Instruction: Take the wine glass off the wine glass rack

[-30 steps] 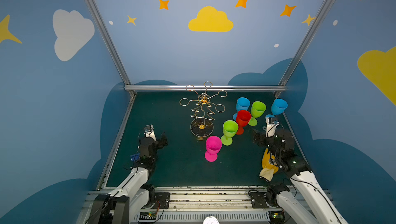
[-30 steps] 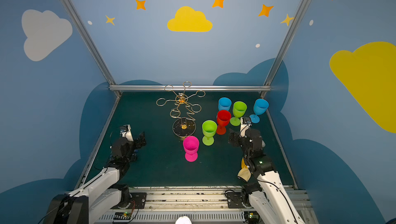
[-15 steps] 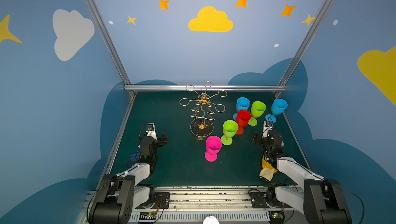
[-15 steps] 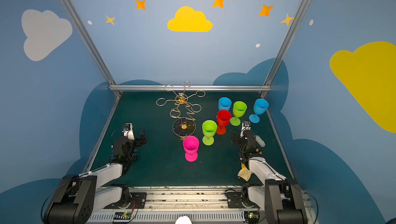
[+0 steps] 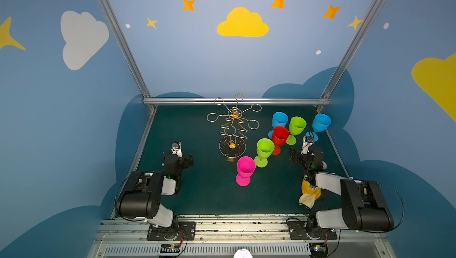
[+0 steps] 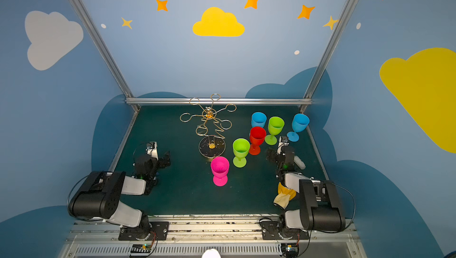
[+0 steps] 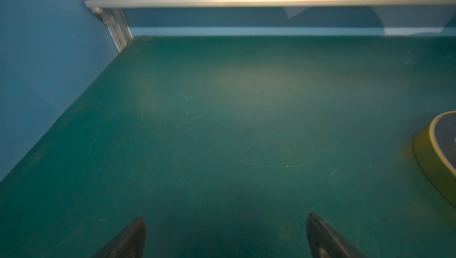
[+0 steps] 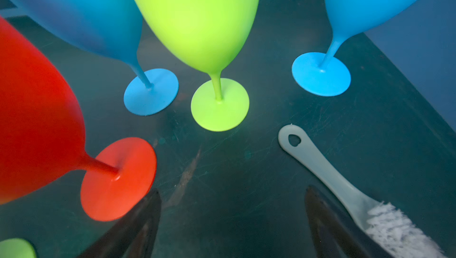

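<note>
- Black-and-white left arm [image 5: 140,196] and right arm [image 5: 360,209]: folded back low toward their bases within the last second.
- Gold wine glass rack [image 5: 233,131] upright on green mat [image 5: 212,195], loops seemingly bare, thin wire hard to read.
- Pink wine glass [image 5: 245,168] and five others standing beside it; task likely not done.
- Left gripper [image 7: 225,216], right gripper [image 8: 232,191]: jaws wide apart, empty.
</note>
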{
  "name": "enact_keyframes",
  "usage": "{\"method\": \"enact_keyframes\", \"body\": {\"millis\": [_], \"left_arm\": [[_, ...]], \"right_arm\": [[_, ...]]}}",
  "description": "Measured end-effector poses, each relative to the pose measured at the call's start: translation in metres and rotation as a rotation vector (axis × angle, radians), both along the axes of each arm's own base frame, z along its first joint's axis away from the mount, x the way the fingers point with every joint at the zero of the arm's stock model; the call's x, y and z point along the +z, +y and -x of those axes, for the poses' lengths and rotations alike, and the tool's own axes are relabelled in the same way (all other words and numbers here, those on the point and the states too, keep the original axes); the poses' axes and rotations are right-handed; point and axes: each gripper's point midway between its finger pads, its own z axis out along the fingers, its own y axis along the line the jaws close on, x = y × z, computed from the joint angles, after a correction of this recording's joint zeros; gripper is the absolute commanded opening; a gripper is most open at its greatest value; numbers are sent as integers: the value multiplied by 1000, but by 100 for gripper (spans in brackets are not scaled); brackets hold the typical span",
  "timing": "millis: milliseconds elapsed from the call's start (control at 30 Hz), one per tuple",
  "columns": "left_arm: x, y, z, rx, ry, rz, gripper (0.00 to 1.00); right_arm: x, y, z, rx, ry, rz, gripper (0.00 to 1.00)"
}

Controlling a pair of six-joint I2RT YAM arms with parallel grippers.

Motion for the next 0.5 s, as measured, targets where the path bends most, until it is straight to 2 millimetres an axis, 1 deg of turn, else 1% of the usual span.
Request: {"method": "enact_keyframes", "body": {"millis": [100, 200, 333, 500], "left_arm": [[16, 1, -10, 4, -41, 3, 100], [23, 2, -18, 13, -54, 11, 100], [23, 2, -23, 9, -37, 13, 100], [18, 0, -21, -4, -10, 17, 100]], "right_arm": [[0, -2, 0, -20, 4, 3, 90], [2, -5, -5, -51, 16, 16, 90], [11, -3, -15, -70, 4, 34, 90], [9, -2, -14, -72, 19, 41, 90]]}}
